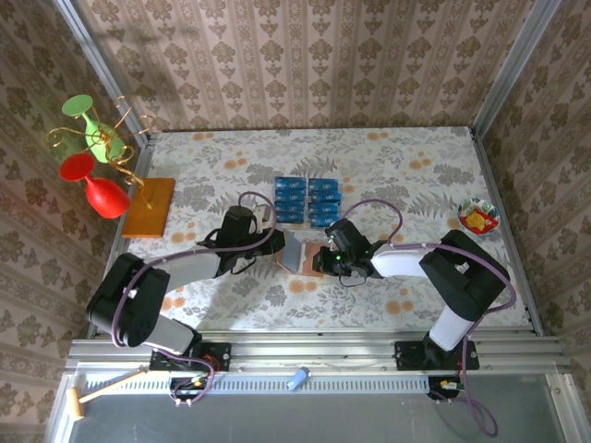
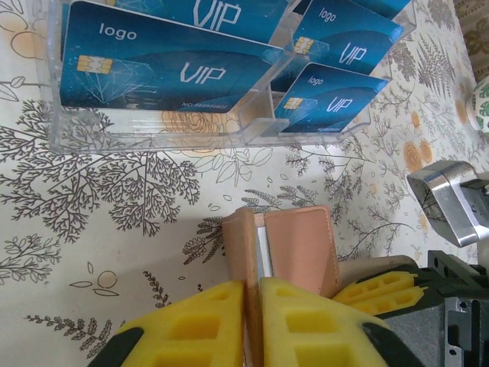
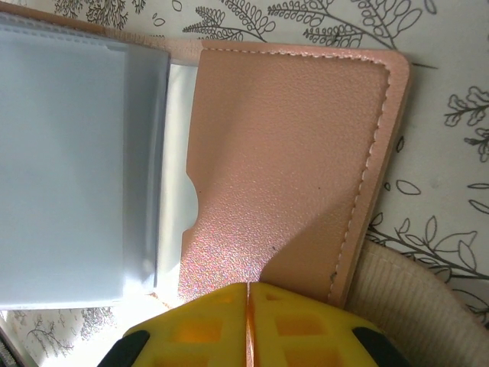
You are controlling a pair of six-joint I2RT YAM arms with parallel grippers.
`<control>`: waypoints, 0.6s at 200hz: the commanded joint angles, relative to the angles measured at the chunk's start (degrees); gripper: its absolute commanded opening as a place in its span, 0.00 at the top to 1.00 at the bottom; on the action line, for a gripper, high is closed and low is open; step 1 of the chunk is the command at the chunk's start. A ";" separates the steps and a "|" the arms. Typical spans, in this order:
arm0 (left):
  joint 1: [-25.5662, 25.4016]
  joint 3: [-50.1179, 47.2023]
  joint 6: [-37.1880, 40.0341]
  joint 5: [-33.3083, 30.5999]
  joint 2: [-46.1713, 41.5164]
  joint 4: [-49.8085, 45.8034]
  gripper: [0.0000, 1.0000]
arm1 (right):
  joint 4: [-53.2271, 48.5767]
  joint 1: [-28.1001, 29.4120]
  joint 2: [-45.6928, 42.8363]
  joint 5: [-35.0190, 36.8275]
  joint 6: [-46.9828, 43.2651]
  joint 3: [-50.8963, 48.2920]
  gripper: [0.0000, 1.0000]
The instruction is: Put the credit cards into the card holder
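The left gripper (image 2: 252, 294) pinches the 9 o'clock flap of the holder (image 1: 297, 251), the right gripper (image 3: 248, 294) its 3 o'clock flap; cards (image 1: 289, 198) sit at 12 o'clock

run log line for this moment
left end effector: shut on pinkish-tan leather card holder | right end effector: shut on same holder | glossy blue credit cards: in clear plastic tray

Left arm (image 1: 189, 268) and right arm (image 1: 402, 261) in black and pale grey, looping purple cables (image 1: 374, 203), green wrist light (image 1: 338, 250), waffled yellow finger pads (image 2: 202, 325)
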 commanded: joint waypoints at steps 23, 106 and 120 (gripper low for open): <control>0.50 -1.07 -0.57 1.42 -1.85 0.92 0.99 | -1.52 0.11 4.03 0.22 -0.97 0.60 0.87; -0.02 -4.68 -3.38 1.47 -10.53 -1.54 1.00 | -3.15 4.06 10.41 -2.08 -1.85 8.35 0.89; -0.18 -4.87 -3.41 0.77 -10.56 -1.87 1.00 | -3.47 4.33 10.94 -2.23 -1.90 8.85 0.89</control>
